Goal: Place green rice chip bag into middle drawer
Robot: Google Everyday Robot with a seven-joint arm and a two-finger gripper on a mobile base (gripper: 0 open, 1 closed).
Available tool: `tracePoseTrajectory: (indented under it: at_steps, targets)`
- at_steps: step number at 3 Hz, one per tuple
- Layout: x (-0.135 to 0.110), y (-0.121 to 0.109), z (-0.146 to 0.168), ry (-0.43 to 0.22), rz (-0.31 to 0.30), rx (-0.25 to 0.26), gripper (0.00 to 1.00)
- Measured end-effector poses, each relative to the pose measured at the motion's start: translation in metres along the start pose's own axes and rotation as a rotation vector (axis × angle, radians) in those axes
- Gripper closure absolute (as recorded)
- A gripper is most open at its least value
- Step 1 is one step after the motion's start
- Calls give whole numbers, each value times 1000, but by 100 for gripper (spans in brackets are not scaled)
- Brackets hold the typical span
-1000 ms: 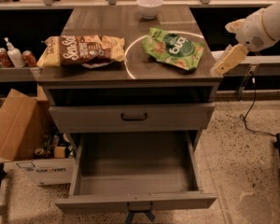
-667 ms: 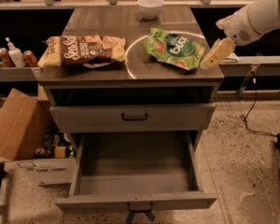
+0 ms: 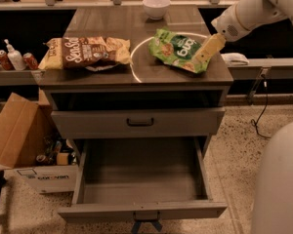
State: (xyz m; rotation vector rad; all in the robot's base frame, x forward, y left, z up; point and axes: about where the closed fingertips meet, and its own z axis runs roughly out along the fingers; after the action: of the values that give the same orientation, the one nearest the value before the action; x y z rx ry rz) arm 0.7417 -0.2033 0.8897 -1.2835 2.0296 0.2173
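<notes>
The green rice chip bag [image 3: 178, 50] lies on the right half of the cabinet top [image 3: 146, 74], white lettering up. My gripper [image 3: 207, 49] hangs from the white arm that comes in from the upper right; its tan fingers [image 3: 210, 47] point down-left over the bag's right edge, touching or nearly touching it. The middle drawer [image 3: 142, 177] stands pulled out wide below, its plain grey inside bare, with a small dark handle at its front.
A brown and yellow chip bag [image 3: 85, 52] lies on the left of the top. A white bowl [image 3: 156, 6] sits at the back. A shut drawer front with a black bar handle [image 3: 139, 123] is above the open drawer. A cardboard box [image 3: 19, 140] stands at left.
My gripper has moved left, from beyond the cabinet's right edge to over the right edge of the green bag. The bag and the drawer have not moved.
</notes>
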Motion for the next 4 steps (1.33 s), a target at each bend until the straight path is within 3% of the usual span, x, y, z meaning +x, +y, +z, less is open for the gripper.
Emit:
tracePoseTrajectory:
  at_steps: [2, 4]
  targets:
    - [-16, -8, 26, -11, 49, 2, 0]
    - [-19, 6, 61, -25, 88, -89, 0]
